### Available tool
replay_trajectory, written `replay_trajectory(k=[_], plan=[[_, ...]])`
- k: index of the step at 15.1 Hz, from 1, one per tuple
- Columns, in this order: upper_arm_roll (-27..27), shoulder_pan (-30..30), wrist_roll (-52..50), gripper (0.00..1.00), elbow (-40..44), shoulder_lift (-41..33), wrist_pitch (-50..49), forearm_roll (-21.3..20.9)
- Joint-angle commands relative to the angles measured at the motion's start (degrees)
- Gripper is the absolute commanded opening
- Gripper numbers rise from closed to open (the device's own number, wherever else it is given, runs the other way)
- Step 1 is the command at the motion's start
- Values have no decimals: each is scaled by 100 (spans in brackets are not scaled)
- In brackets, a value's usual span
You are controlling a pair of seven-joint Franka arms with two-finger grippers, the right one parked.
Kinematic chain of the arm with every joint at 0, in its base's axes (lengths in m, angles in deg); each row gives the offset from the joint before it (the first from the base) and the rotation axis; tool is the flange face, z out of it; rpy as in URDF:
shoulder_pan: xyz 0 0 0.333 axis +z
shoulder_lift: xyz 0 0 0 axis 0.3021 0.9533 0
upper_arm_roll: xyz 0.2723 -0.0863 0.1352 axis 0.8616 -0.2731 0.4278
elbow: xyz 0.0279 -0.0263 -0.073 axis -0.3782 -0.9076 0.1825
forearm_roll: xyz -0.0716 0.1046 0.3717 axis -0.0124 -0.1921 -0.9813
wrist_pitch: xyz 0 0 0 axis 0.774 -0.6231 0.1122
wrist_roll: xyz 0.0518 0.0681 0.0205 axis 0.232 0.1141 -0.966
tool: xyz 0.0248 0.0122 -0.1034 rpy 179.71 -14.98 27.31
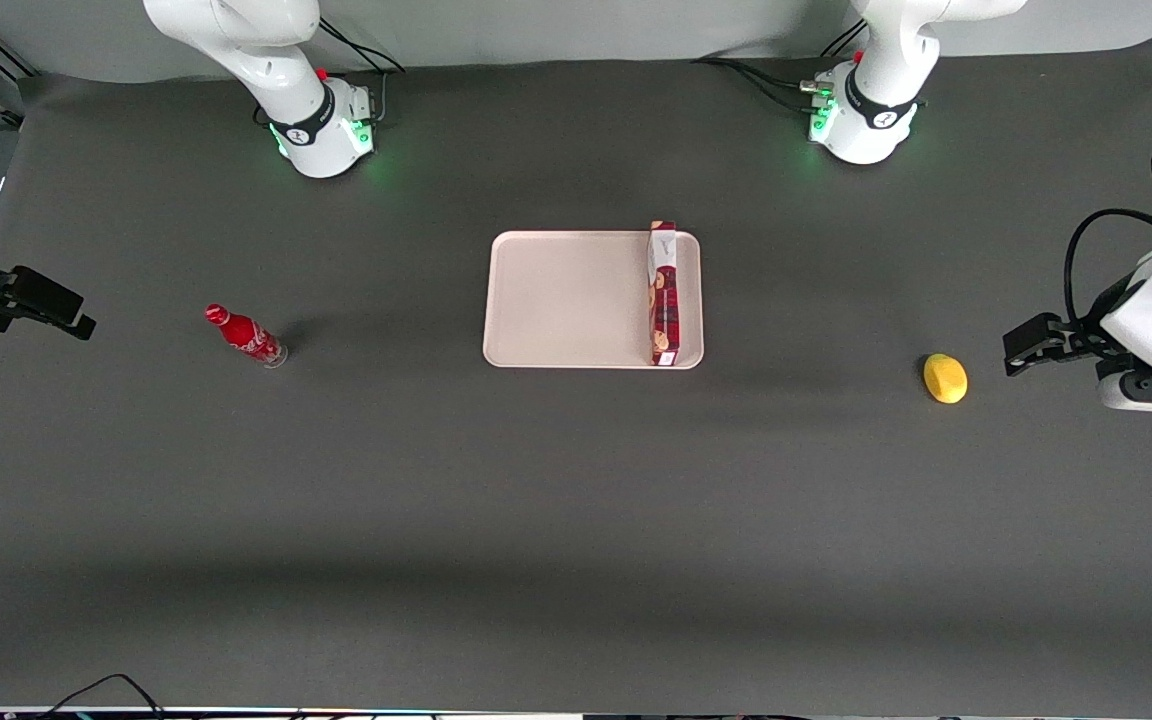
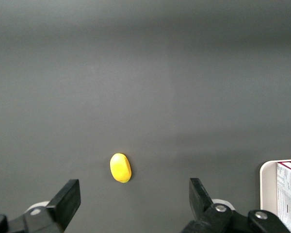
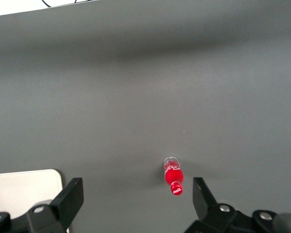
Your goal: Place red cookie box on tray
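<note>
The red cookie box (image 1: pixel 664 294) stands on its long narrow edge on the tray (image 1: pixel 566 300), along the tray's side nearest the working arm; one end of the box (image 2: pixel 290 194) and a tray corner (image 2: pixel 266 182) show in the left wrist view. My gripper (image 1: pixel 1026 345) hangs open and empty at the working arm's end of the table, well apart from the tray, with its black fingers (image 2: pixel 68 199) spread wide. A yellow lemon (image 1: pixel 945 378) lies between it and the tray.
The lemon (image 2: pixel 121 167) rests on the dark mat just ahead of my open fingers. A small red bottle (image 1: pixel 244 335) stands toward the parked arm's end of the table. Both arm bases (image 1: pixel 861 115) sit at the table's back edge.
</note>
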Motion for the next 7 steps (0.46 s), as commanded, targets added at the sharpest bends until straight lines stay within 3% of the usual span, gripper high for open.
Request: replay_trajectory(k=[1,7], plan=[[-32,22,-109,100,254,44,-141,24],[-23,31,-101,100,430,61,-352,-213]])
